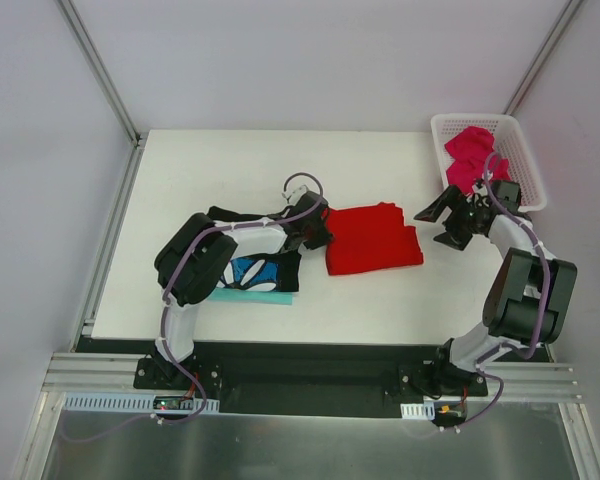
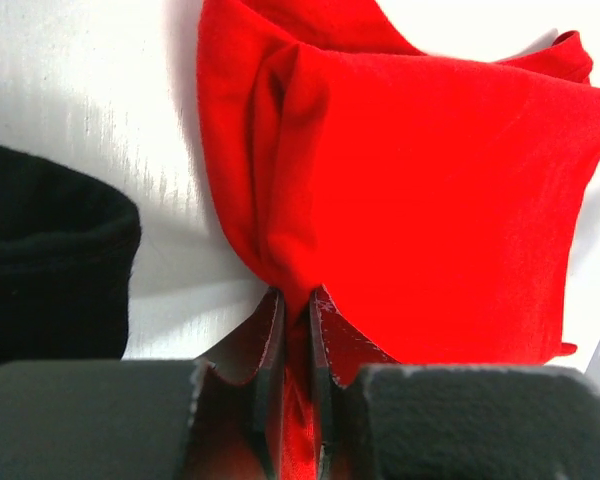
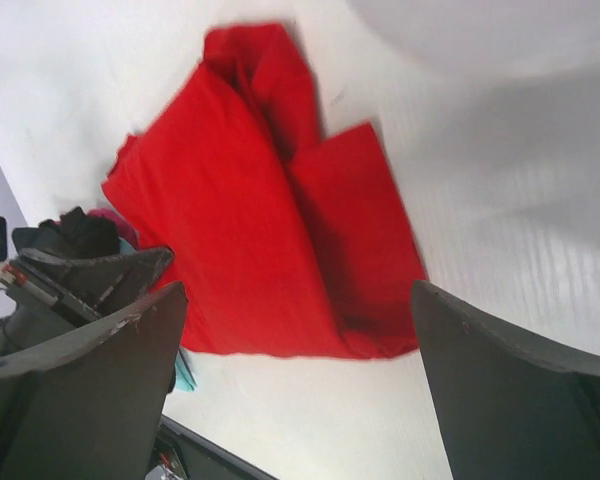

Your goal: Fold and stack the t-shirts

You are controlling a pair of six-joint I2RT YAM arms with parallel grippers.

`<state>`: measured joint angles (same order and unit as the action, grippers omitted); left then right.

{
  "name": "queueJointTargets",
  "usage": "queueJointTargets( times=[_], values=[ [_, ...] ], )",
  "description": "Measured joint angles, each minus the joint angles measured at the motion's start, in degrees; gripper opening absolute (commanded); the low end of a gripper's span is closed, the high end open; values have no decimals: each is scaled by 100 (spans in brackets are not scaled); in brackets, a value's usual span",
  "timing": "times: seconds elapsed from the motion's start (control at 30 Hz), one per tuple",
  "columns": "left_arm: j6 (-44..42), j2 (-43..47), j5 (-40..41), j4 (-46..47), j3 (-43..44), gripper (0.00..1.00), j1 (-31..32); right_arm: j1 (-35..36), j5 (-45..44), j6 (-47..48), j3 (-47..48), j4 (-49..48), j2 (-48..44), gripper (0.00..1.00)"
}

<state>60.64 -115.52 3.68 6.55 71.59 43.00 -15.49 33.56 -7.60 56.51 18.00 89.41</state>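
Red t-shirt (image 1: 373, 238), folded into a rough rectangle, lies flat near the middle of the white table (image 1: 230, 170), its long axis running left to right. The left gripper (image 1: 325, 238) meets its left edge; the left wrist view shows the two fingers pressed together on a pinched ridge of red cloth, so this arm has hold of the shirt. The shirt's body spreads away to the right of that grip. The right gripper (image 1: 442, 225) hovers just off the shirt's right edge with its fingers spread wide and nothing between them, so each arm has one end of the shirt within reach, but only the left is touching it. Further left, partly under the left arm, lies the black t-shirt with blue-and-white flower print (image 1: 265, 270), resting on something teal (image 1: 250, 296). At the far right corner a white lattice basket (image 1: 470, 118) holds the crumpled magenta-pink t-shirt (image 1: 470, 155), nearest the right arm.
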Motion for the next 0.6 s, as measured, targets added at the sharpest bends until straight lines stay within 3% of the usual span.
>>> queueJointTargets(
  times=[0.37,0.6],
  values=[
    [-221,133,-203,-304,-33,0,-155,-199,573,-291,380,-627,1099,99],
    [-299,133,-225,-317,-28,0,-186,-168,734,-466,254,-944,1235,99]
  ],
)
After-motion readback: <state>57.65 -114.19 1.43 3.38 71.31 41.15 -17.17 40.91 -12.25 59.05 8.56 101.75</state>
